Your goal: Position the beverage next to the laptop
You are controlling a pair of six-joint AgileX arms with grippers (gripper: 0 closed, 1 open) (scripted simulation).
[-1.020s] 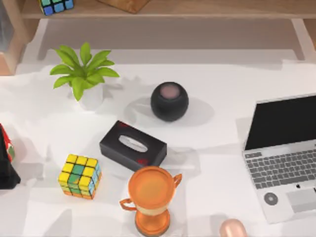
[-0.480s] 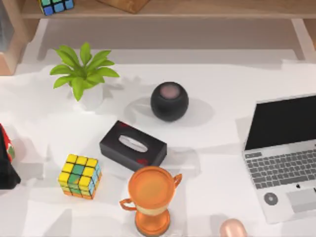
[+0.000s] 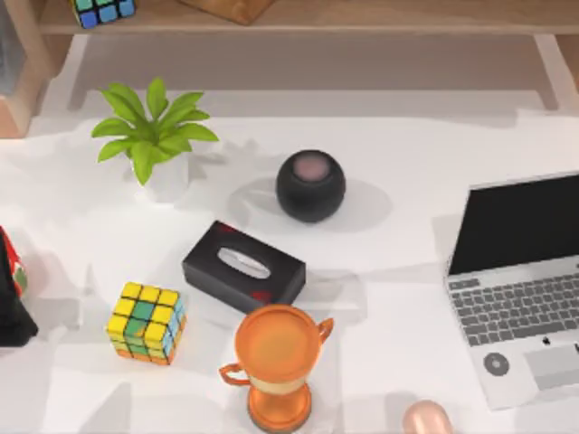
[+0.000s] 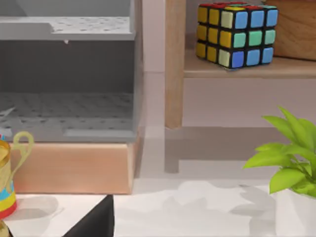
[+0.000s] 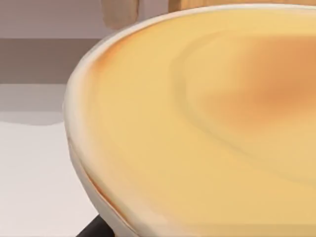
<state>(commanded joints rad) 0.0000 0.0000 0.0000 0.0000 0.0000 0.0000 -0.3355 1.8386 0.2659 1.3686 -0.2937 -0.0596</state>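
Observation:
The laptop lies open at the table's right edge, silver-grey with a black screen, a grey keyboard and a small round dark mark on its palm rest. I cannot tell which thing here is the beverage. A pinkish-tan rounded object pokes in at the front edge, left of the laptop's front corner and cut off by the frame. A smooth yellow-orange surface with a pale rim sits very close to the camera in the right wrist view; what it is I cannot say.
An orange trophy, a black tissue box, a colour cube, a black round speaker and a potted plant spread over the middle and left. A red-and-black object touches the left edge. A wooden shelf holds another cube.

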